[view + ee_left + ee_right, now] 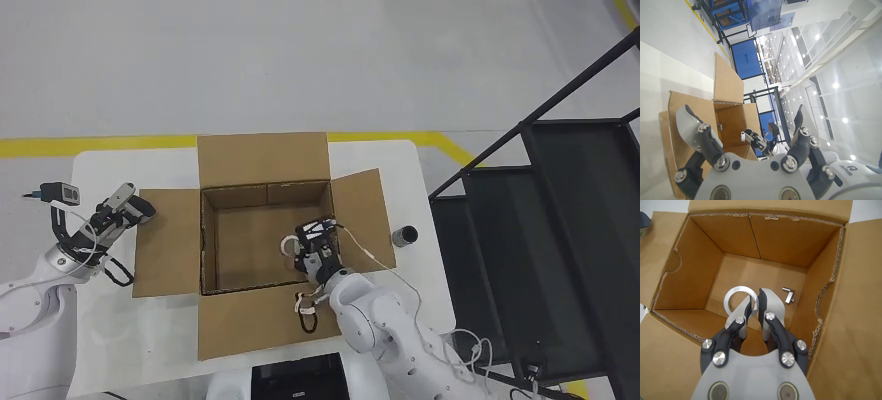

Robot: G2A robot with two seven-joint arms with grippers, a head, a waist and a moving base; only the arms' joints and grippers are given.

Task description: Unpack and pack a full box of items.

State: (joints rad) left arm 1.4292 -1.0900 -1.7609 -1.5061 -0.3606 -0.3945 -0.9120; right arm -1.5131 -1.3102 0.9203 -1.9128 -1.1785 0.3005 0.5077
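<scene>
Right gripper [754,300]: fingers clamped on a silver metal ring [726,301] inside the brown cardboard box [696,256]. Left gripper [742,111]: fingers apart.

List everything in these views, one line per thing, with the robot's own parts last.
cardboard box: one, brown, on the table with all four flaps folded out
metal ring: one, silver, inside the box, clamped at its rim by the right gripper
small metal part: one, silver, on the box floor near a side wall, apart from the ring
small cylinder: one, dark, standing on the table just outside one side flap
table: one, white, under the box
floor line: one, yellow, on the floor past the table's far edge
steps: one set, black, beside the table
right gripper: one, grey and black, down in the box, shut on the ring
left gripper: one, grey and black, open and empty, outside the box by the opposite side flap
</scene>
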